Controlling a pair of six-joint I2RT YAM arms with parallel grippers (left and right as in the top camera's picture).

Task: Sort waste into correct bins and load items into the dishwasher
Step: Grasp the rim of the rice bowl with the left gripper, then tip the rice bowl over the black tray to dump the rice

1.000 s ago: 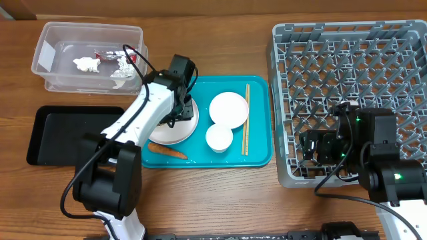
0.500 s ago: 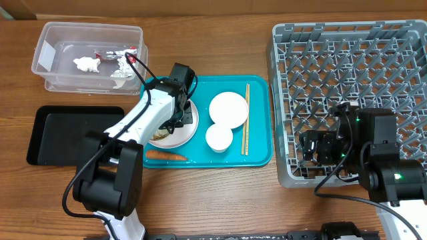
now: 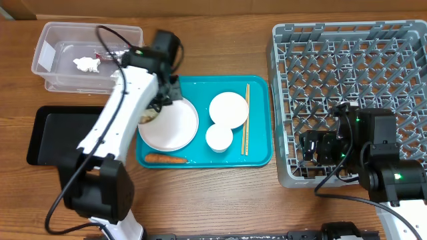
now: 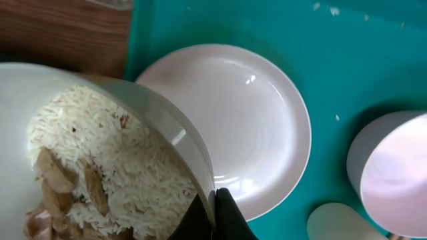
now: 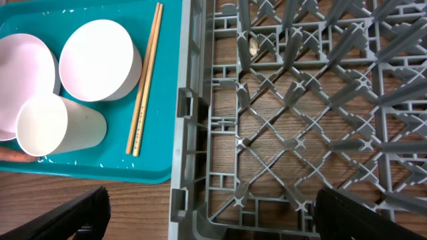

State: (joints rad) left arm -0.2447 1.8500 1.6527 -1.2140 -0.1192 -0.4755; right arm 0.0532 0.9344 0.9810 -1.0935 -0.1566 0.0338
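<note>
My left gripper [image 4: 215,215] is shut on the rim of a white bowl [image 4: 100,160] holding rice scraps and brown bits. In the overhead view the left gripper [image 3: 162,105] holds this bowl [image 3: 148,117], tilted, over the left edge of the bare round plate [image 3: 172,125]. A second bowl [image 3: 229,109], a small cup [image 3: 219,137], chopsticks [image 3: 246,119] and an orange carrot [image 3: 165,159] lie on the teal tray [image 3: 260,152]. My right gripper [image 5: 213,220] is open and empty over the front left corner of the grey dish rack [image 3: 353,67].
The clear tub [image 3: 50,30] at the back left holds white tissue [image 3: 85,65] and a red-and-silver wrapper [image 3: 107,55]. The black tray [image 3: 63,133] lies left of the teal tray. A small scrap [image 5: 254,45] lies in the rack.
My left gripper has lifted the rice bowl off the plate and carried it left and back, toward the tub. The plate now shows bare. The right arm has not moved.
</note>
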